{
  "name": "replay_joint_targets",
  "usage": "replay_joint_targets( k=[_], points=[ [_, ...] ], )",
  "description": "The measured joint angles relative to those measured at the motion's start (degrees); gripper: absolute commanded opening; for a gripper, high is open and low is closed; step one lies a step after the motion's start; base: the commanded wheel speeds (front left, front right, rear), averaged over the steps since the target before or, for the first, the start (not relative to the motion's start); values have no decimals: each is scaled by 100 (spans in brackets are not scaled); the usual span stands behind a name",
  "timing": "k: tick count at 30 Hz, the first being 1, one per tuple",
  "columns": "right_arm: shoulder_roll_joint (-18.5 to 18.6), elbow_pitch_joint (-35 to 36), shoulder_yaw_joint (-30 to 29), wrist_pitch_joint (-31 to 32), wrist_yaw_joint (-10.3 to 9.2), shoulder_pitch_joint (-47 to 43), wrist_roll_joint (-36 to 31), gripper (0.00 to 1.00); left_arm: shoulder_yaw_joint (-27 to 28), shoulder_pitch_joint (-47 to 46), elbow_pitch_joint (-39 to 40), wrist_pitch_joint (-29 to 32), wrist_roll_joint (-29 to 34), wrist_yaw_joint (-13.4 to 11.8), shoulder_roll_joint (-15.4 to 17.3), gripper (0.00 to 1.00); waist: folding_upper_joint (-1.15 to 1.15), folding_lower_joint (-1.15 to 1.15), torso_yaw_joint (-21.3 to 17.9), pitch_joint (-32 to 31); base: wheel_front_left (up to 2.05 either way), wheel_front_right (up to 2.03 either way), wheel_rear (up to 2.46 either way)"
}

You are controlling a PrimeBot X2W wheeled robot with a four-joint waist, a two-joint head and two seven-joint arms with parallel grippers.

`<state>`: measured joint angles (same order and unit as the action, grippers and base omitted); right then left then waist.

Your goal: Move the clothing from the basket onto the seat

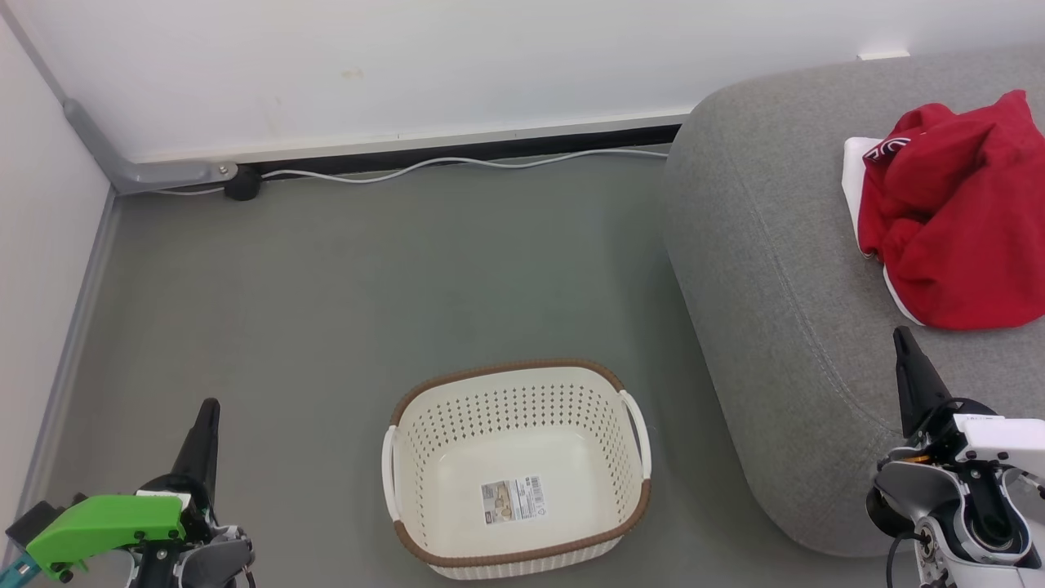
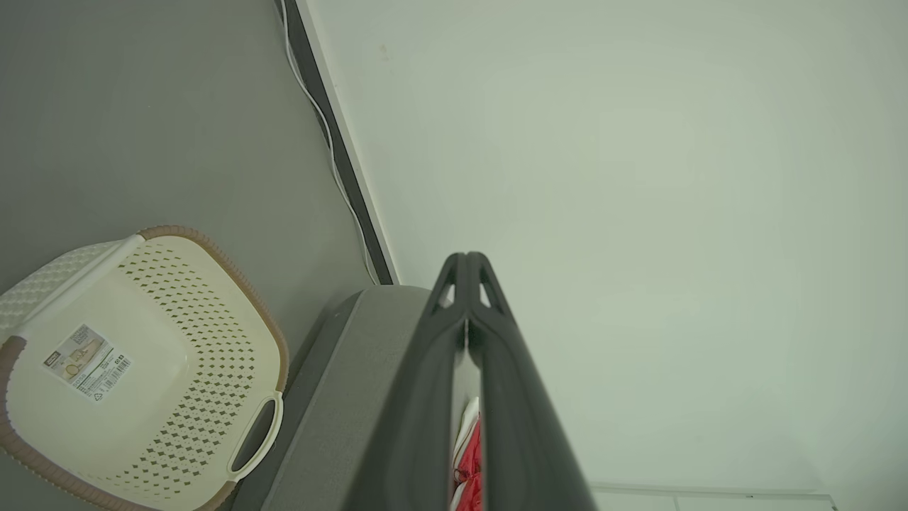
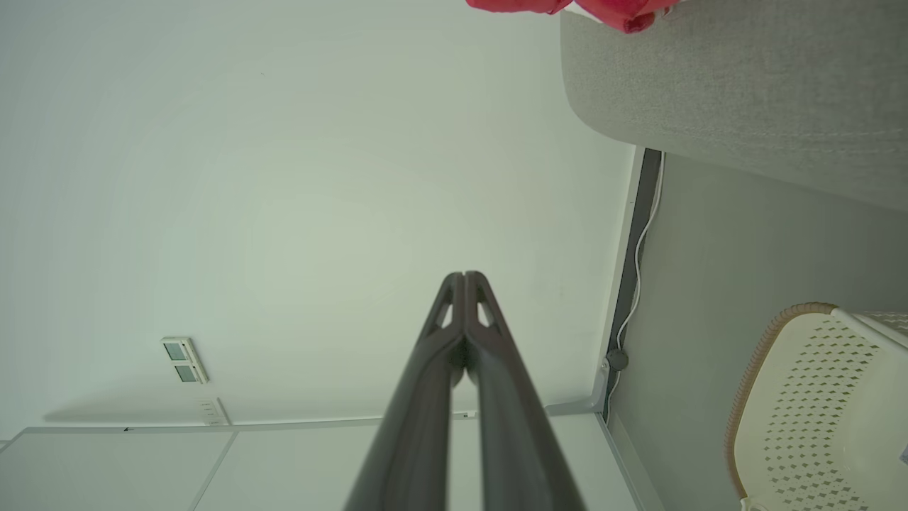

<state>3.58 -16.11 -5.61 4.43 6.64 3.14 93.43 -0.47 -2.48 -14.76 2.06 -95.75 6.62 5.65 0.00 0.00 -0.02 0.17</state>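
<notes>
Looking down into the basket (image 1: 514, 412): nothing inside but a barcode sticker (image 1: 512, 499) stuck flat on the bottom. Stands upright on the grey floor (image 1: 286, 310), mouth up, one white handle on each side.

Lying up and to the right of the basket, on top of the seat (image 1: 759, 269): the clothing (image 1: 955, 220) — a crumpled red heap, well clear of the basket. Bunched too much to give a clear long axis or heading; cut off by the head view's right edge. White trim along the edge facing the basket, a scrap of black-and-white print at the corner farther from it.

Rounded corner of the seat just right of the basket, with a strip of floor between.

Left of the basket, low: left gripper (image 1: 210, 406), fingers pressed tip to tip, nothing between them. Right of the basket, over the seat: right gripper (image 1: 900, 335), likewise clenched and empty.

Beyond the basket, along the foot of the wall — a pale cable (image 1: 457, 162).
</notes>
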Motion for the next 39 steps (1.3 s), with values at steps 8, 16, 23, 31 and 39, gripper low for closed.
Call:
replay_joint_targets(
  k=[8, 16, 23, 31, 39],
  points=[
    [0, -1, -2, 0, 0, 2, 0, 0, 5, -5, -25, 25, 0, 1, -9, 0, 0, 0, 0, 0, 0, 0, 0],
    [0, -1, -5, 16, 0, 18, 0, 0, 10, -10, -52, 25, 0, 18, -14, 0, 0, 0, 0, -1, 0, 0, 0],
    [-1, -1, -8, 16, 0, 18, 0, 0, 12, -18, -62, 26, 0, 19, -20, 0, 0, 0, 0, -1, 0, 0, 0],
    [-1, 0, -11, 16, 0, 19, 0, 0, 14, -20, -84, 43, 1, 19, -29, 0, 0, 0, 1, -1, 0, 0, 0],
    [-2, 0, -14, 16, 0, 19, 0, 0, 19, -22, -92, 43, 1, 19, -33, 0, 0, 0, 1, -1, 0, 0, 0]
  ],
)
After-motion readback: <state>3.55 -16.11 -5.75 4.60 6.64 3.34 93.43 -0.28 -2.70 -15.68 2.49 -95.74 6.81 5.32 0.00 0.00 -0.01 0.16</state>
